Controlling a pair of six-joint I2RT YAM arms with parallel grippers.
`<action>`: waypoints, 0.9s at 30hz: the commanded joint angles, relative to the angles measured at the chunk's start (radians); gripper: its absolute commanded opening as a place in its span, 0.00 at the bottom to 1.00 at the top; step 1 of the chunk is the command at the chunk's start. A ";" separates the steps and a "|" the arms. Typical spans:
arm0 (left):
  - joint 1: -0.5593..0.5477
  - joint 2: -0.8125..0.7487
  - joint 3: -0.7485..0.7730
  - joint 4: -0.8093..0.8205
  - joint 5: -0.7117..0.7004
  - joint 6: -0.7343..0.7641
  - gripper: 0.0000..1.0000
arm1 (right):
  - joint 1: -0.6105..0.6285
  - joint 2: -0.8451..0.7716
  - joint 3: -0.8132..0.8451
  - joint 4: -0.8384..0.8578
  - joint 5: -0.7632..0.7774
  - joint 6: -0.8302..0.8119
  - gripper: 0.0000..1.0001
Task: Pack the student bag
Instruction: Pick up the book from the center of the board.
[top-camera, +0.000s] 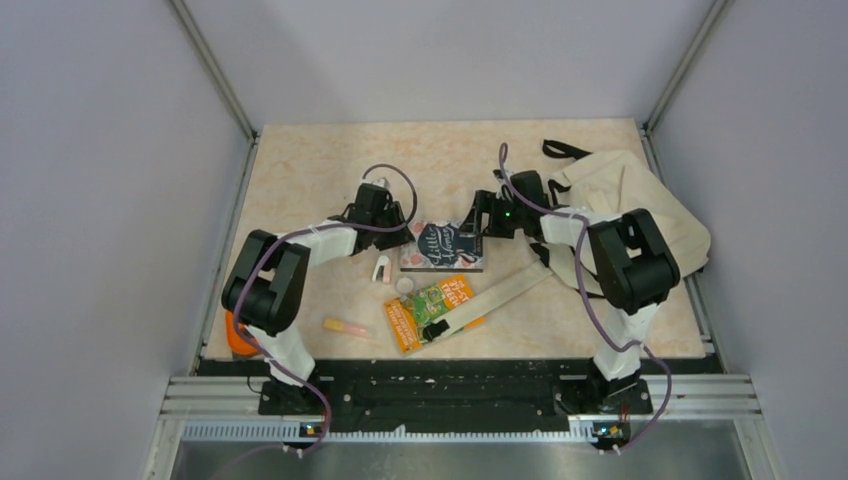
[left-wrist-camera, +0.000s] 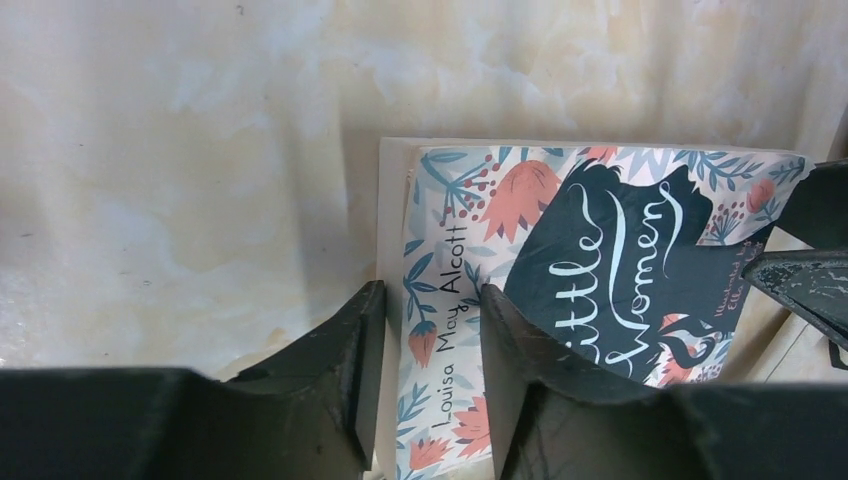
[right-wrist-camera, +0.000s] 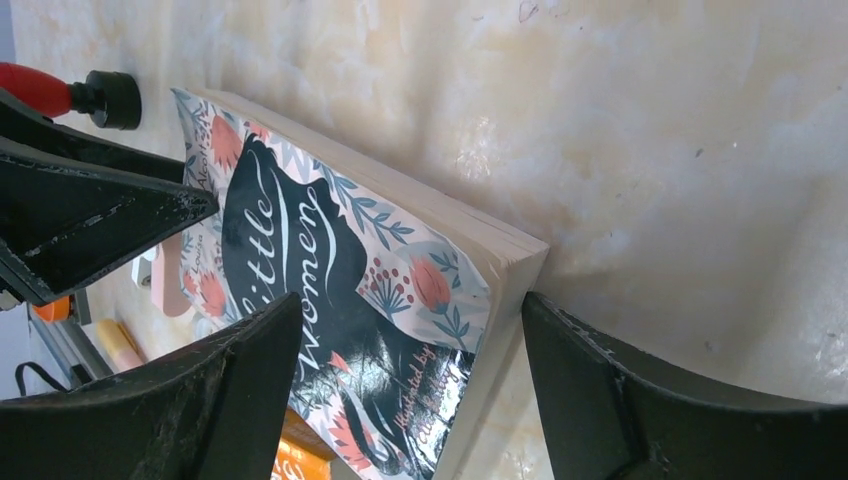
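- student bag (top-camera: 640, 195) at the far right of the tabletop (top-camera: 300, 180), behind the right arm; inside not visible.
- Long beige strap (top-camera: 505, 290) stretched from it across a green-and-orange book (top-camera: 425, 310) near the front edge.
- Little Women book (left-wrist-camera: 600, 260) in the middle between both arms; pink marker (top-camera: 348, 327) lower left.
- left fingers (left-wrist-camera: 345, 360) narrowly apart astride one edge of that book; clamped or not, cannot tell.
- right fingers (right-wrist-camera: 230, 380) wide apart around the opposite corner.
- Cream-beige fabric, crumpled and flat, black strap at the far end.
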 joint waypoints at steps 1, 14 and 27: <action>-0.010 0.011 0.004 0.087 0.059 0.000 0.38 | 0.040 0.061 0.024 0.053 -0.149 -0.006 0.78; -0.010 -0.003 -0.038 0.169 0.129 0.017 0.30 | 0.064 0.046 0.028 0.158 -0.249 0.078 0.48; -0.009 -0.493 -0.049 0.003 0.108 0.155 0.74 | 0.064 -0.427 0.039 -0.013 -0.041 0.003 0.00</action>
